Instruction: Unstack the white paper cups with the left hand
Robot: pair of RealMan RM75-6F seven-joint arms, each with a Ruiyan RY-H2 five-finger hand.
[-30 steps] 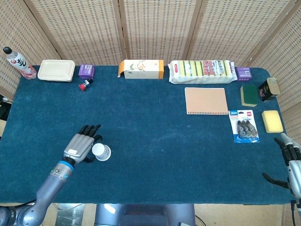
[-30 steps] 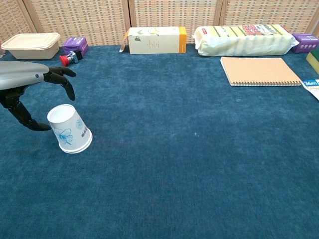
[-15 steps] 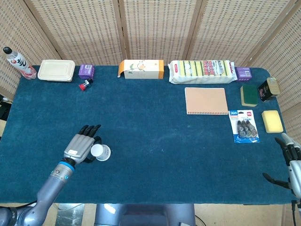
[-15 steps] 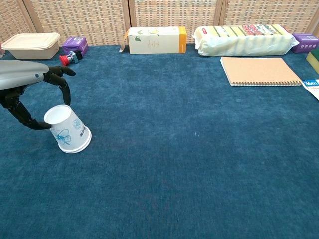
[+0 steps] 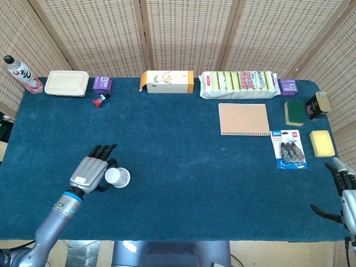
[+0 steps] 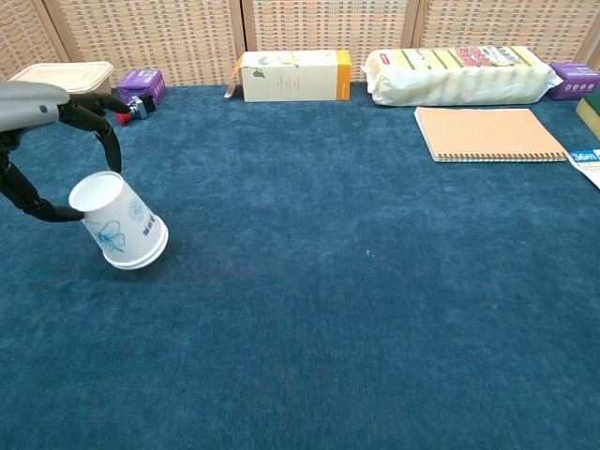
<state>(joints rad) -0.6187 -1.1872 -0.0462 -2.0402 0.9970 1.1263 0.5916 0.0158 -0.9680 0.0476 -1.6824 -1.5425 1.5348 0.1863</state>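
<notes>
Pinching the top of the tilted paper cups [image 6: 117, 230] near the table's [image 5: 183, 167] front-left corner, the left robot hand [image 5: 89, 173] is lifting both together, since nothing pins the lower cup.

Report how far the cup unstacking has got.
Done: nothing is separated; the white paper cups are one nested stack, upside down and tilted just above the blue table. In hand: the left hand is at the stack, its fingers around the upturned base, holding it up. Left: pulling one cup off. The right hand sits idle at the table's edge.
</notes>
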